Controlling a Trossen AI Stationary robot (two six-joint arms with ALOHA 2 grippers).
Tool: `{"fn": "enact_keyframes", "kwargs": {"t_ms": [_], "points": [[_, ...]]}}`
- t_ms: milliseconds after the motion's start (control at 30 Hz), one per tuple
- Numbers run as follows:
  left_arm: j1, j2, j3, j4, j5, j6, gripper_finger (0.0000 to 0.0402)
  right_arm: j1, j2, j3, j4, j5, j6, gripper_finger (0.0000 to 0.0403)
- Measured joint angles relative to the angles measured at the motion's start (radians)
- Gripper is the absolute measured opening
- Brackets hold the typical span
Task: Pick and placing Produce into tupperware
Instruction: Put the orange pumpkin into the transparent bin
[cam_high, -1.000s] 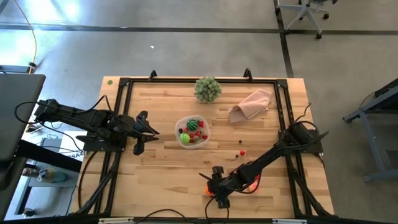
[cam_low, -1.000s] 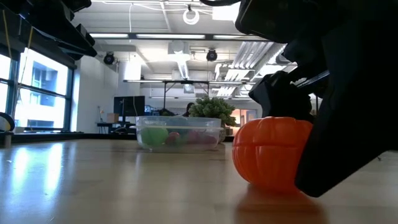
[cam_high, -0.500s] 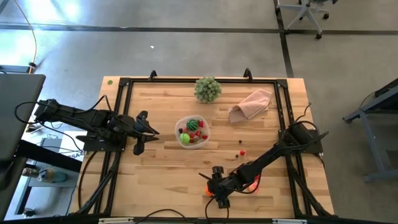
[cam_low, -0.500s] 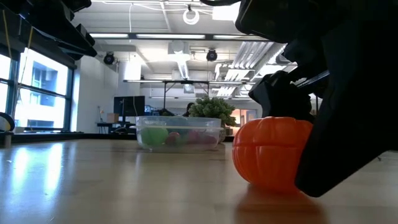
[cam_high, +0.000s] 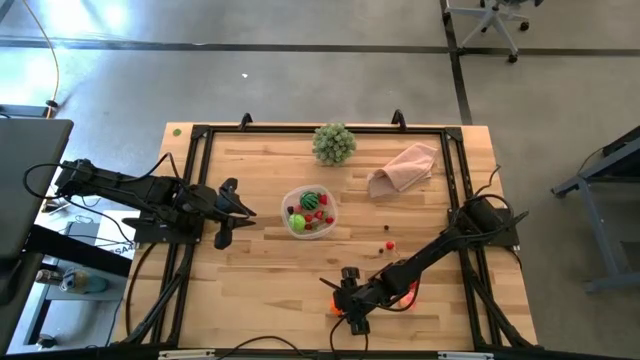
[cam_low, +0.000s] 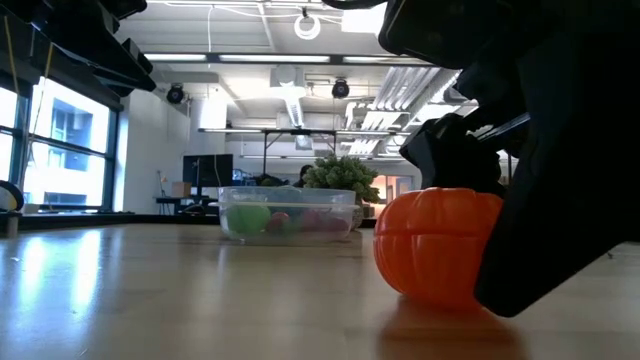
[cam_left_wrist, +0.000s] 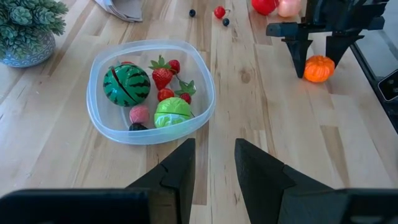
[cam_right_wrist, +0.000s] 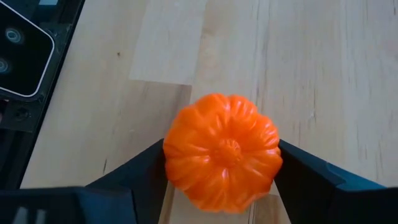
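Pumpkin (cam_right_wrist: 222, 152) sits on the table, well apart from the container (cam_left_wrist: 151, 91), between the right gripper's (cam_high: 338, 301) fingers, seemingly pinched; ribbed round shell may squirt free on lifting.

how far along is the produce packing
Partly done. The tupperware already holds a watermelon, a green piece, strawberries and a pink piece. In hand: the right end effector is closed around the orange pumpkin on the table. Left: berries and red and pink pieces by the right arm. The left end effector waits open.
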Motion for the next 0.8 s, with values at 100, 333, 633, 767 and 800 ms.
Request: {"fn": "enact_keyframes", "kwargs": {"t_ms": [100,333,633,767,800], "points": [[0.0,0.0,0.0,0.0,0.0,0.0,0.0101,0.0,0.0,0.001,0.003,0.0,-0.001,0.0239],[0.0,0.0,0.0,0.0,0.0,0.0,0.0101,-0.001,0.0,0.103,-0.129,0.017,-0.07,0.0238],[0.0,0.0,0.0,0.0,0.0,0.0,0.0101,-0.035,0.0,0.378,-0.559,0.206,-0.165,0.0238],[0.0,0.0,0.0,0.0,0.0,0.0,0.0101,-0.096,0.0,0.487,-0.675,0.276,-0.252,0.0238],[0.0,0.0,0.0,0.0,0.0,0.0,0.0101,-0.115,0.0,0.51,-0.694,0.28,-0.277,0.0238]]}}
